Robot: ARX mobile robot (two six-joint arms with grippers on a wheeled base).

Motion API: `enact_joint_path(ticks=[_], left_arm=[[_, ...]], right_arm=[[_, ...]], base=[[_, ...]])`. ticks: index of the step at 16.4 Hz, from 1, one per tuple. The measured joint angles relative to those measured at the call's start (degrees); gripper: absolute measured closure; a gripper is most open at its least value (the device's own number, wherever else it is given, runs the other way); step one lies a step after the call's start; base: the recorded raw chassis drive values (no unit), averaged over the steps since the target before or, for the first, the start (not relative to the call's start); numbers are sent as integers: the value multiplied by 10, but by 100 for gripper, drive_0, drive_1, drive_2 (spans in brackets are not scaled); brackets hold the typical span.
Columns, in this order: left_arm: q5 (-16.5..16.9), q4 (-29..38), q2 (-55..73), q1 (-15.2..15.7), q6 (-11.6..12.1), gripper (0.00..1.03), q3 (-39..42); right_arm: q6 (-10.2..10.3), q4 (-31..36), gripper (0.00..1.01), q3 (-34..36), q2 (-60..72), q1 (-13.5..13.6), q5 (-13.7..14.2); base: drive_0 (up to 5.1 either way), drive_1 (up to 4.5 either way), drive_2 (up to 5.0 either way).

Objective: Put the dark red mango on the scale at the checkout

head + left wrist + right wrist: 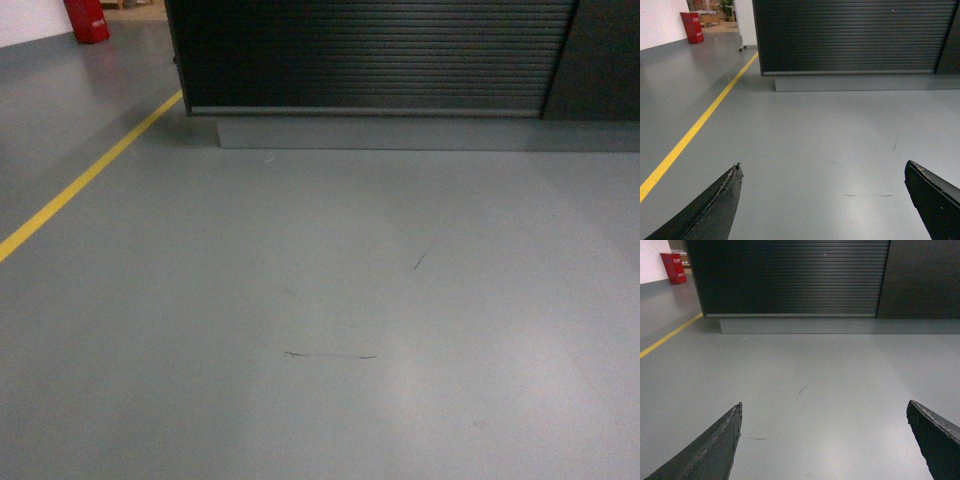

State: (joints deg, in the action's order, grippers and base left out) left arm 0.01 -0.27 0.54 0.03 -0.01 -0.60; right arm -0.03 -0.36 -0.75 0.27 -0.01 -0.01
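Head view: bare grey floor [320, 300] runs to a shuttered unit [370, 55] at 12 o'clock, both hands, left hand [822, 200] and right hand [824, 440], spread wide and empty, carried low for travel; mango and scale nowhere in sight.

A grey floor [320, 330] carries a yellow line [90, 175] left of the left arm's spread jaws, thin dark scuff marks [867, 195] between them, and a red container [692, 27] far ahead, beyond them.
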Motion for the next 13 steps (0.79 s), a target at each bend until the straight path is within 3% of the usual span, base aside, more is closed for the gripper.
enact_joint_path(ticks=[3, 13], left_arm=[[-1, 0, 0, 0, 0, 5, 0], [-1, 1, 0, 0, 0, 5, 0]], right_arm=[[0, 2, 3, 0, 0, 0, 0], [0, 2, 3, 0, 0, 0, 0]], base=[[3, 112, -106], [2, 384, -380]])
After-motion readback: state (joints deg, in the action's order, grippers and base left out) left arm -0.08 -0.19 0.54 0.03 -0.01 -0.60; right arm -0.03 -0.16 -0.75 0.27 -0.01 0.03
